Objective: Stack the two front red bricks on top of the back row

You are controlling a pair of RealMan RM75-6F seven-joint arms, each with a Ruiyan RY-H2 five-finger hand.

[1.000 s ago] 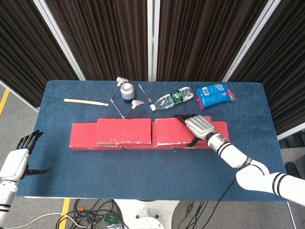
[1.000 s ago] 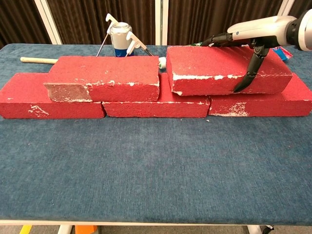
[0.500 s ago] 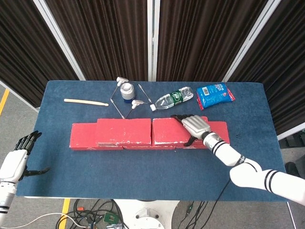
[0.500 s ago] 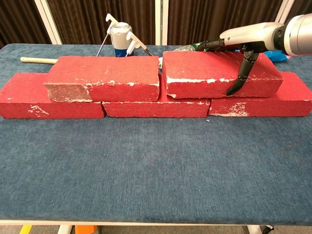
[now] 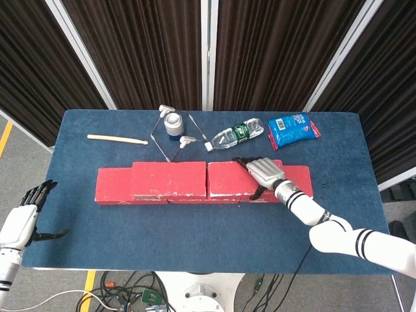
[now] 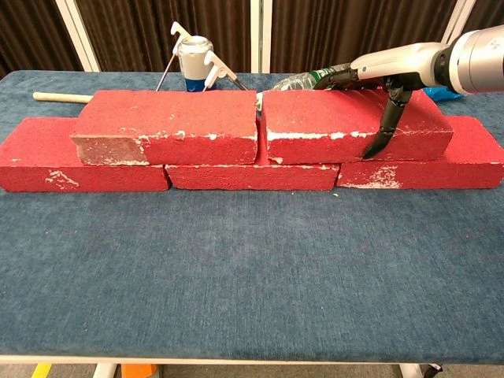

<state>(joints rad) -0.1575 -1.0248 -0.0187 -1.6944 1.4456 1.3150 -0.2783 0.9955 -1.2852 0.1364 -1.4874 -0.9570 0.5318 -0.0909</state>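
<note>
Bricks sit in two layers across the middle of the blue table [image 5: 351,214]. The left hand [image 5: 21,220] hangs off the table's left edge, well apart from everything, fingers spread and holding nothing. A bottom row [image 6: 83,167] of red bricks lies end to end. On it rests the left brick [image 6: 169,126], flat and level, spanning a joint below. Just beside it, nearly touching end to end, lies the right brick [image 6: 346,124], also flat on the row. The right hand [image 5: 265,171] lies over this brick's right part, palm on top, fingers [image 6: 340,76] reaching over the far edge and the thumb [image 6: 384,126] down against the near face, gripping it. Behind the bricks lie a wooden stick [image 5: 117,138], a can [image 5: 173,123] with white-handled tools [image 5: 184,140] leaning about it, a plastic bottle [image 5: 235,134], and a blue packet [image 5: 293,129].
</note>
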